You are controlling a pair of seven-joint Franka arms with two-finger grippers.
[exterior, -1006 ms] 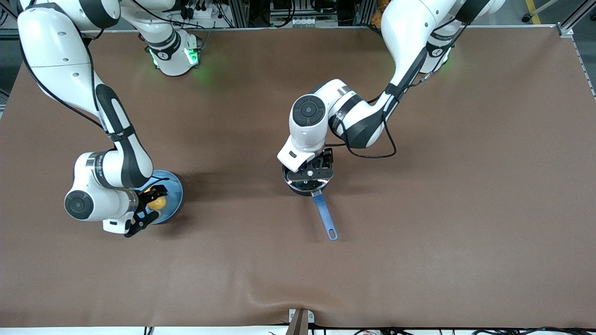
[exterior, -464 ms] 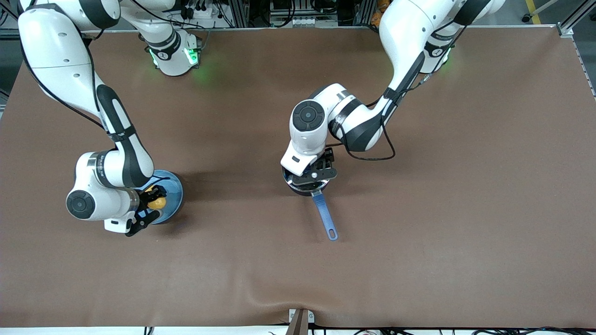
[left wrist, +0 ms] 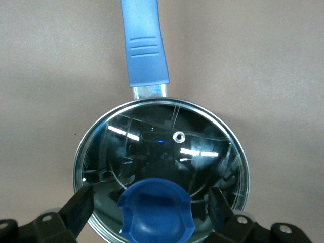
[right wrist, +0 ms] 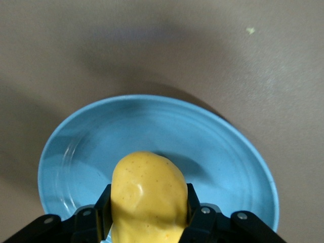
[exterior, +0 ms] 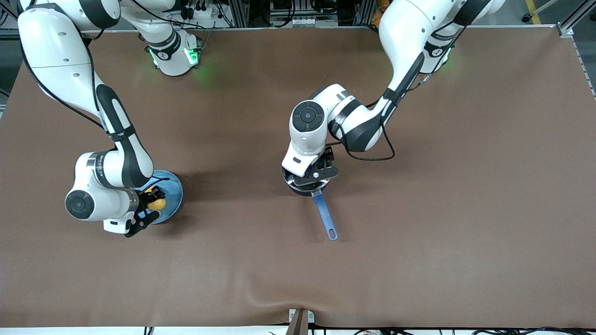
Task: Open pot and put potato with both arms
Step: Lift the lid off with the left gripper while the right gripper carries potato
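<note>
Pot (exterior: 307, 185) and glass lid (left wrist: 162, 152) sat together, unopened, near the middle of the table (exterior: 419, 232), directly under our left gripper (exterior: 313, 176), whose fingers (left wrist: 78, 207) were spread on either side of the blue knob (left wrist: 155, 211) without touching it. Toward the right arm's end of the table, the potato (right wrist: 148, 195) was pinched between the fingers of our right gripper (exterior: 150, 204) and sat in or just over the light-blue plate (right wrist: 223, 147). We judged that the lid was yet to be gripped and lifted, and the potato yet to be carried to the pot.
</note>
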